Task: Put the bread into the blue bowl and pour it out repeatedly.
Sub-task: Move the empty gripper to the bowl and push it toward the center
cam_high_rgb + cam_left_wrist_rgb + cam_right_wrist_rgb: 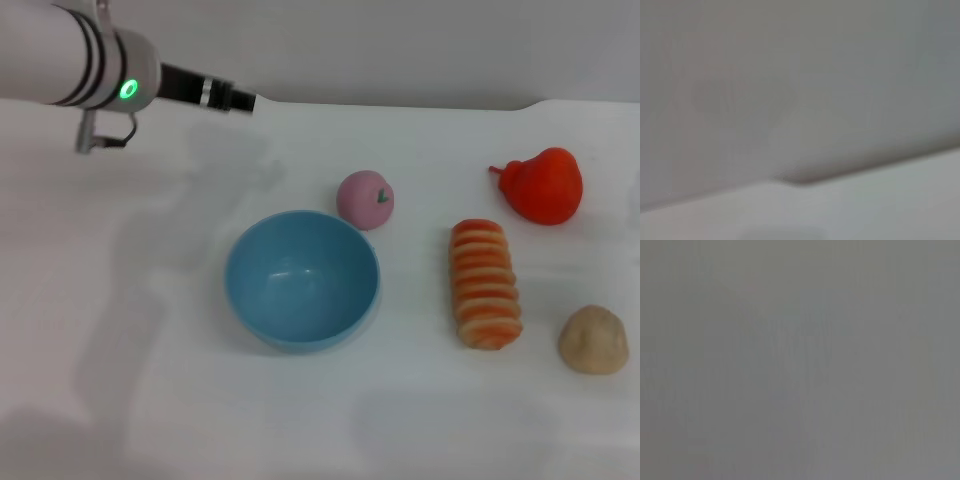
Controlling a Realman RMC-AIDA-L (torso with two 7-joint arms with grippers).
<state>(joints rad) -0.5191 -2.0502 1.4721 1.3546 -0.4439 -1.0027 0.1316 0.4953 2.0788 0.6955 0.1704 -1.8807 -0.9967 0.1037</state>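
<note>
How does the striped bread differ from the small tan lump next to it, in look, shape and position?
The bread is long with a ridged top striped orange and cream; the tan lump is round, plain and one colour. The bread is clearly larger than the lump. The bread lies nearer the blue bowl; the lump sits farther to the robot's right, near the edge of the head view. Both rest on the white table, outside the bowl, with no gripper touching them.

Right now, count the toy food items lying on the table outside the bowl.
4. The pink peach lies just behind the blue bowl; the bread to the bowl's right; the red pear at far right; the tan lump right of the bread. None appears hidden.
</note>
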